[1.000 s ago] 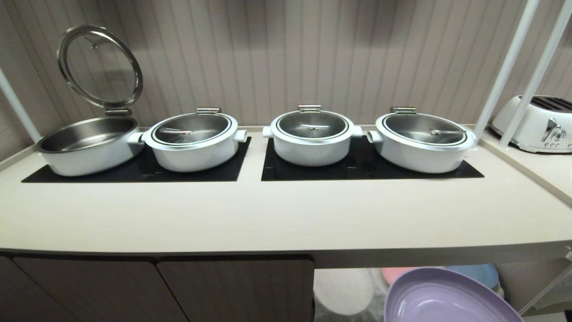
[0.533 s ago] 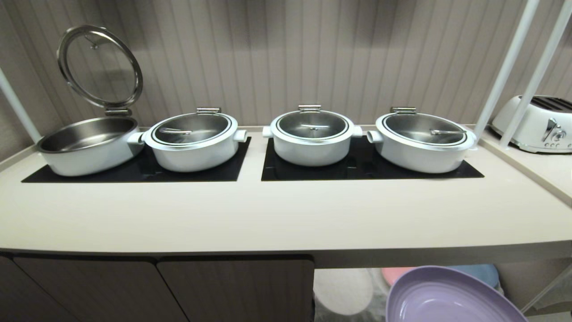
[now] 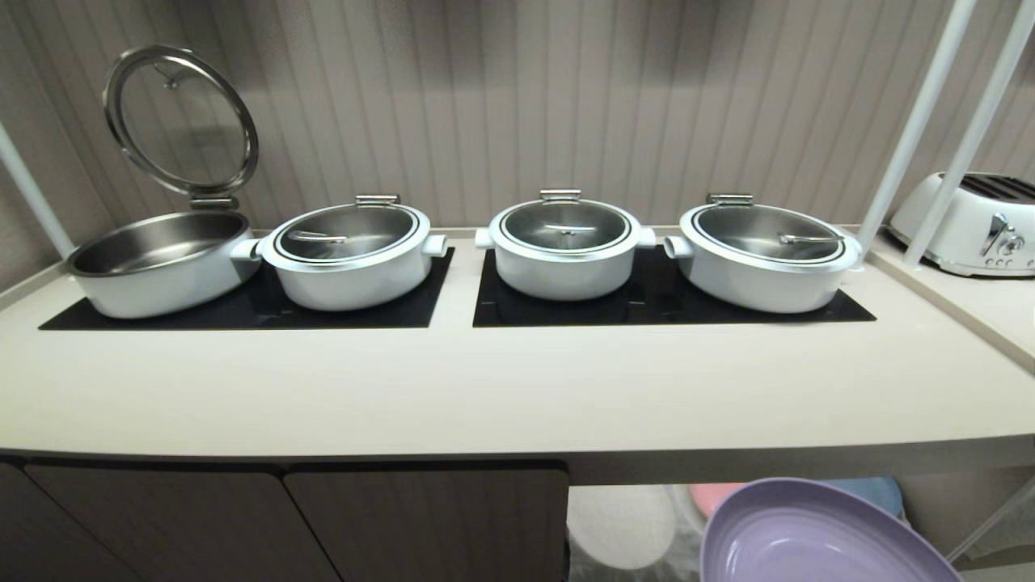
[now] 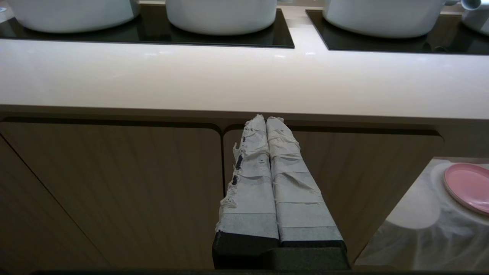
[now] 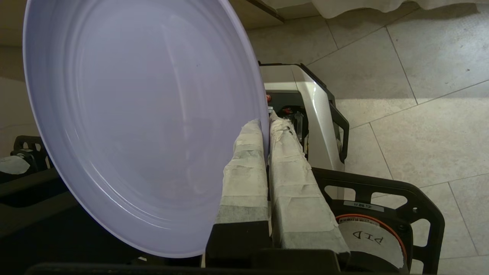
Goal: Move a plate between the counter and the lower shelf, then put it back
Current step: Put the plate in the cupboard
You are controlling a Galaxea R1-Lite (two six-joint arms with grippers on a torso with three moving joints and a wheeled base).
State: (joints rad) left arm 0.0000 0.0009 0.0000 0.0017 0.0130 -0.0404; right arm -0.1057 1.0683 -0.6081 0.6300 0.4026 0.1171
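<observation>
Below the counter (image 3: 517, 388), near its right end, the right gripper (image 5: 267, 128) pinches the rim of the plate (image 5: 141, 122) and holds it tilted in the air. The left gripper (image 4: 266, 121) hangs below the counter too, fingers pressed together, holding nothing.

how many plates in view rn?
3. Purple plate is tilted in the right pincer, below the counter edge. Pink plate and blue plate sit on the lower shelf. More may be hidden.
</observation>
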